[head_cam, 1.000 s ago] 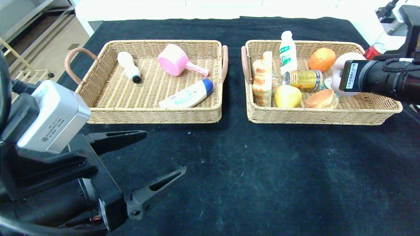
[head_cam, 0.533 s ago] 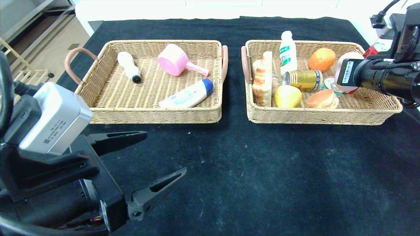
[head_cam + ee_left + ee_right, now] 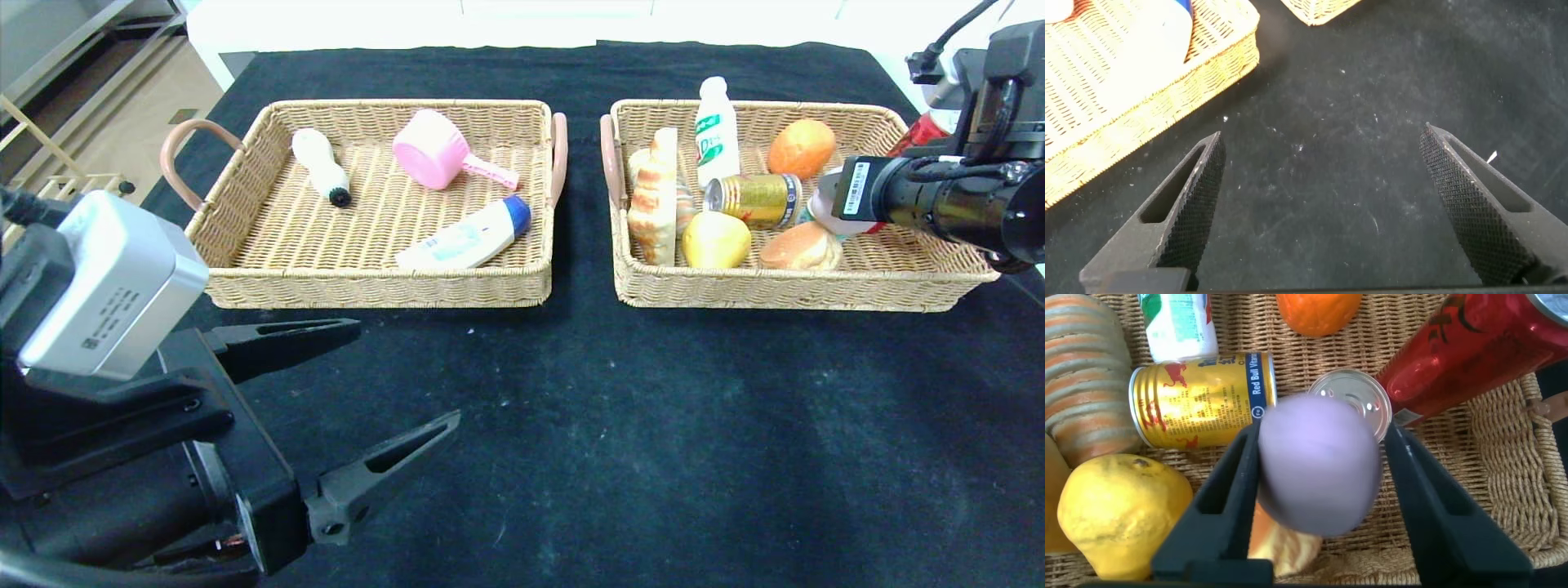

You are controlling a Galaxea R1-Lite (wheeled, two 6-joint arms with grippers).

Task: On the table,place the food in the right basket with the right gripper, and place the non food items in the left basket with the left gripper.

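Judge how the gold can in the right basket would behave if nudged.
The gold can lies on its side, so it would probably roll, though the white bottle and yellow fruit beside it may block it. Its smooth metal wall looks stiff but slippery.

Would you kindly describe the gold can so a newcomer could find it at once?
Look in the right basket, the wicker one crowded with food. The gold can lies on its side near the middle, below the upright white bottle and above the yellow pear-like fruit. It alone is shiny gold metal.
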